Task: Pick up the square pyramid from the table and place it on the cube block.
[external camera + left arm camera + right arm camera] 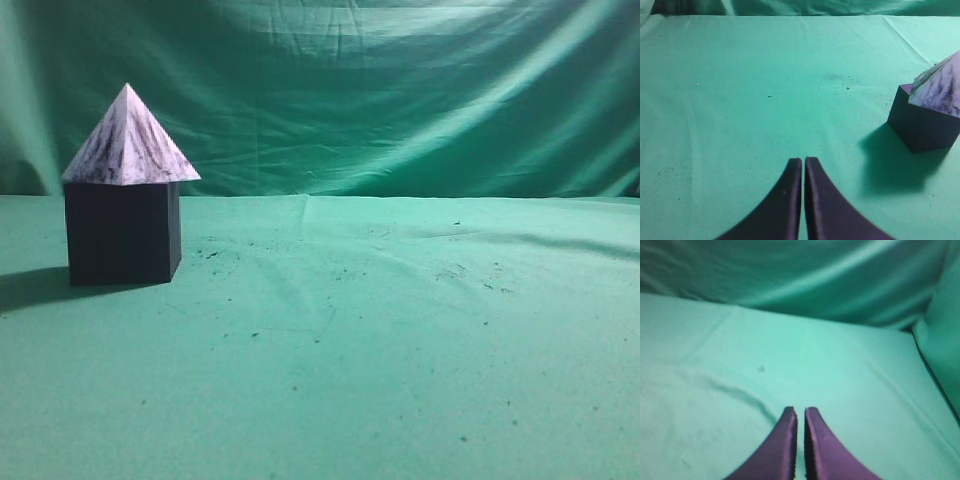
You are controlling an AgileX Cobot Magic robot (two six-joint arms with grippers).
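The white, purple-streaked square pyramid (pixel 128 142) sits upright on top of the dark cube block (pixel 122 233), at the left of the green table (pixel 400 350). In the left wrist view the cube block (pixel 922 120) with the pyramid (pixel 942 90) on it is at the right edge, well off to the right of my left gripper (pixel 803 160), which is shut and empty. My right gripper (pixel 800 410) is shut and empty over bare cloth. Neither gripper shows in the exterior view.
A wrinkled green cloth backdrop (pixel 400 90) hangs behind the table. The cube casts a shadow to the left (pixel 30 285). In the right wrist view the cloth rises as a wall at the back and right (pixel 940 340).
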